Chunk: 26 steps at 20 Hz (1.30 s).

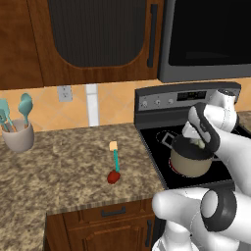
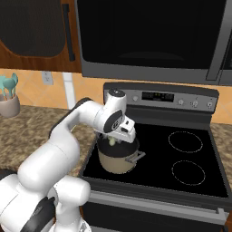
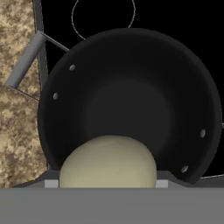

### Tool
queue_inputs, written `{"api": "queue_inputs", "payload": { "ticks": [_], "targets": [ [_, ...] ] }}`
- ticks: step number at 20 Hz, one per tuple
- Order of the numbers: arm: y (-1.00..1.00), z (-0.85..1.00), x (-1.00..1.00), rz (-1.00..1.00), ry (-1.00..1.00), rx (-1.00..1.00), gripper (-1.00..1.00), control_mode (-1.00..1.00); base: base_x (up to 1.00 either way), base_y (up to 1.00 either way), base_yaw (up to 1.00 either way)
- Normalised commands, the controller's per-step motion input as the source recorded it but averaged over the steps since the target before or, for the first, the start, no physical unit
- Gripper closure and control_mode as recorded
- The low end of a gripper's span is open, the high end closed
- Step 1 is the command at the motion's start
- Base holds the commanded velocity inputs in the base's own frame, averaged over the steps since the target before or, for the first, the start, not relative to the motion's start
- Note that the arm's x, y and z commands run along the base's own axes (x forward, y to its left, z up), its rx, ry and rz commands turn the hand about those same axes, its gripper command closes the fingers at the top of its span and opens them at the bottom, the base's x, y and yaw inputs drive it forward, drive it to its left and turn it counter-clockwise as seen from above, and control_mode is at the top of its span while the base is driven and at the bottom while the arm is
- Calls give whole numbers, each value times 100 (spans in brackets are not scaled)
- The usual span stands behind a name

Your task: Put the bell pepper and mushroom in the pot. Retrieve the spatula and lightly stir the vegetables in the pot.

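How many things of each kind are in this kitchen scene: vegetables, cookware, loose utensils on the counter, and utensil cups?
Vegetables: 2, bell pepper on the counter, mushroom at the gripper above the pot
Cookware: 1, pot
Loose utensils: 1, spatula
Utensil cups: 1, cup
Total: 5
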Motion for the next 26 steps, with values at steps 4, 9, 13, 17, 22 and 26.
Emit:
{"api": "queue_inputs", "payload": {
  "ticks": [4,9,13,17,22,26],
  "targets": [
    [33,-43,6,0,0,2,100,-100,0,0,0],
    [2,-31,14,1,0,7,100,-100,0,0,0],
    [0,-22,14,2,0,4,100,-100,0,0,0],
    [0,-12,22,0,0,0,100,-100,0,0,0],
    [-1,-28,11,0,0,0,100,-100,0,0,0],
    [-3,-21,4,0,0,0,100,-100,0,0,0]
  ]
}}
